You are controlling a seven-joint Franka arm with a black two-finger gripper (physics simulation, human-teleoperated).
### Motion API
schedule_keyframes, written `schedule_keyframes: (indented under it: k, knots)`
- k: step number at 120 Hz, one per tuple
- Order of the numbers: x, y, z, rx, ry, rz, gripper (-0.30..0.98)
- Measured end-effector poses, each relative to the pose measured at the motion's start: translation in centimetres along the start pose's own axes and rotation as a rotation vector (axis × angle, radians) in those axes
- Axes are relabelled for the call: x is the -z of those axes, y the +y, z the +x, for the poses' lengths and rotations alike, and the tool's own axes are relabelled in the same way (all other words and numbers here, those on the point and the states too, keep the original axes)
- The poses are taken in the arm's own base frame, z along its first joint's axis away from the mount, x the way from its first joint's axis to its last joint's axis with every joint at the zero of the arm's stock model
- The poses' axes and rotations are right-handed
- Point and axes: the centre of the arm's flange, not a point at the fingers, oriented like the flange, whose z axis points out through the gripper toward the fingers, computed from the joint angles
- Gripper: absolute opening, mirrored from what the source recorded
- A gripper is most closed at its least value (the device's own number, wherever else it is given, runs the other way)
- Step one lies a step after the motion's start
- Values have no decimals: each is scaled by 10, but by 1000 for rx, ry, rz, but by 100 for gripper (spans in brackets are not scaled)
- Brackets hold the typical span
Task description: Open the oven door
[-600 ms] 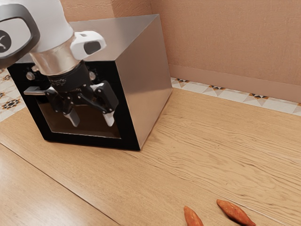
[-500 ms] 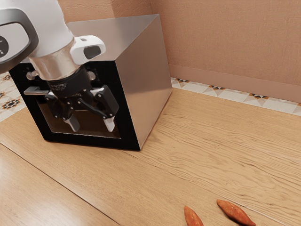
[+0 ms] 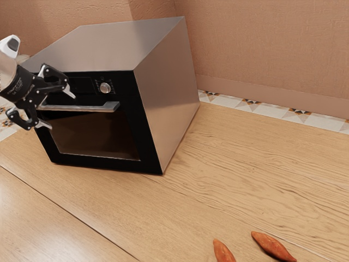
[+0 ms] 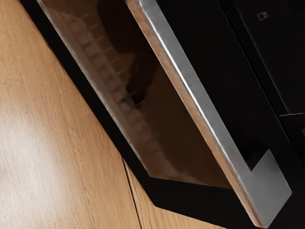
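Note:
My gripper [image 3: 59,109] stands open in front of the oven's left part in the exterior view, one fingertip higher than the bar handle [image 3: 90,107] and the other lower. It overlaps the handle's left end; whether it touches the handle I cannot tell. The oven door [image 3: 98,134], black-framed with a dark window, is closed. In the wrist view the silver handle [image 4: 198,98] runs diagonally across the door, its squared end [image 4: 271,191] visible, beside the brown window [image 4: 157,124].
The oven's metal side [image 3: 166,98] faces the exterior view's right. A round knob [image 3: 105,87] sits above the handle. Two orange-brown pointed items [image 3: 223,251] [image 3: 272,245] lie on the wooden table [image 3: 234,169] near the exterior view's lower edge. A wall [image 3: 262,43] rises behind.
My hand has moved toward the exterior view's left and tilted from pointing down to facing the oven front. More of the handle and the knob now show. The door has not moved.

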Motion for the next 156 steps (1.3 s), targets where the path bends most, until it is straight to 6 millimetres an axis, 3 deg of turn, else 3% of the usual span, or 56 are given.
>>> schedule_keyframes:
  k: [18,29,41,61,114,132,156]
  knots:
    - [4,1,13,170,40,-72,68]
    - [4,-35,23,304,83,-77,68]
    - [0,-47,29,404,117,-87,68]
    - [-30,-41,41,490,132,-87,68]
    - [-53,-20,44,550,178,-137,68]
    - [-60,-25,49,577,185,-134,68]
    - [-87,-34,55,605,183,-99,68]
